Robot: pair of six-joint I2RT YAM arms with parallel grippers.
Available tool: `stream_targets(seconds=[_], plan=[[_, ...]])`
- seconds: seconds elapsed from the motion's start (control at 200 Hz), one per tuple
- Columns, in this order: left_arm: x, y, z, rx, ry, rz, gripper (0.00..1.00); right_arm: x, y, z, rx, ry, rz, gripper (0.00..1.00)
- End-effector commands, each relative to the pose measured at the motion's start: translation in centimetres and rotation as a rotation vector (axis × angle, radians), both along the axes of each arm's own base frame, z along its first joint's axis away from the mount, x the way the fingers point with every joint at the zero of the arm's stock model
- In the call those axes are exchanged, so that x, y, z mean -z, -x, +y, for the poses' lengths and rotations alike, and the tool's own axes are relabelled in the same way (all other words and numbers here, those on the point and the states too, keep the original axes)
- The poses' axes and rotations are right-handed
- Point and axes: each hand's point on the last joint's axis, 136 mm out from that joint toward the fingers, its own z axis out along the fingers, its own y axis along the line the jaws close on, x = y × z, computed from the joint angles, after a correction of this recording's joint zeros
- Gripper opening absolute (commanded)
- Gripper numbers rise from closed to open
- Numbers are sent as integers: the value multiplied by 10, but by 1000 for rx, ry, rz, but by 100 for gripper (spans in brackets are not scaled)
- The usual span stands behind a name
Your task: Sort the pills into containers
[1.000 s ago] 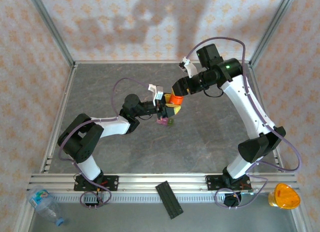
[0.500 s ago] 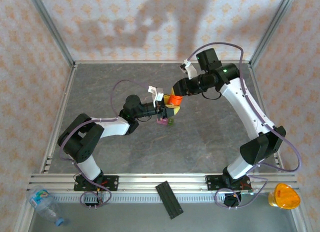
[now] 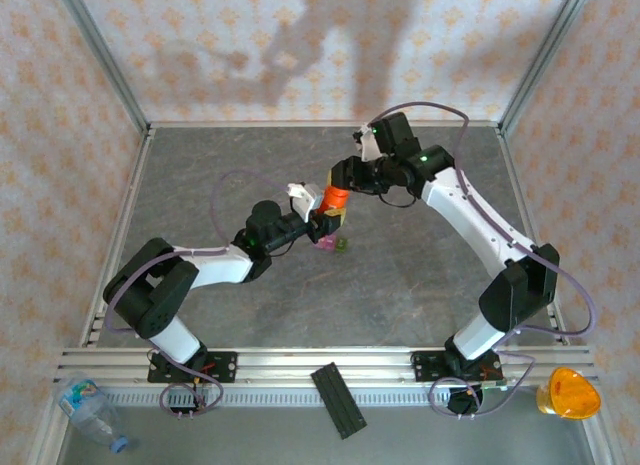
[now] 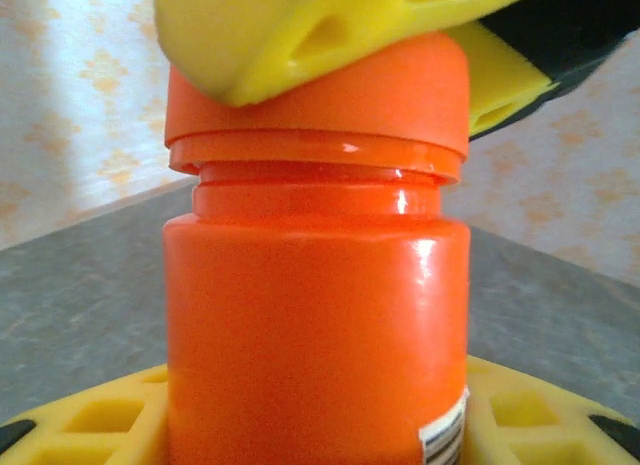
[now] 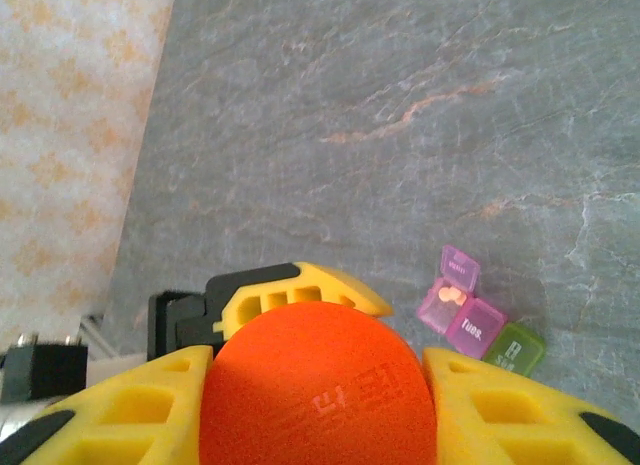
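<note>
1. Yellow fingers (image 5: 120, 425) of the right pincer (image 3: 343, 182) are clenched on both sides of the orange-red cap (image 5: 318, 390), which the right wrist view shows from above.
2. From the left wrist the same grip shows side-on. One of those fingers presses on the cap's upper part, and the cap sits on the neck of the orange bottle (image 4: 315, 325).
3. Lower in that view, the left pincer's own yellow fingers (image 4: 560, 385) flank the bottle's body. The left pincer (image 3: 322, 219) grasps the bottle just under the right pincer.
4. Past the right pincer's fingers, apart from them, the containers (image 5: 480, 320) lie on the grey table (image 5: 400, 105). They are joined pink boxes, one open with a pale orange pill (image 5: 452, 297) inside, and a green box (image 5: 520, 349) at the end.
5. In the top view they show as a small pink-green cluster just beside the left pincer's tip.
</note>
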Motion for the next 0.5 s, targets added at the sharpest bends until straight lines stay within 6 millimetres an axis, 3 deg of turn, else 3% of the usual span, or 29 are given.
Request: stream_targets(seconds=[0.0, 0.135, 0.495], plan=[[-107, 8, 5, -76, 166, -327, 0, 31, 20, 29, 10, -15, 148, 36], [-103, 8, 1, -68, 164, -319, 0, 32, 19, 34, 4, -1, 153, 36], [-94, 10, -3, -42, 148, -298, 0, 30, 26, 26, -89, 118, 146, 41]])
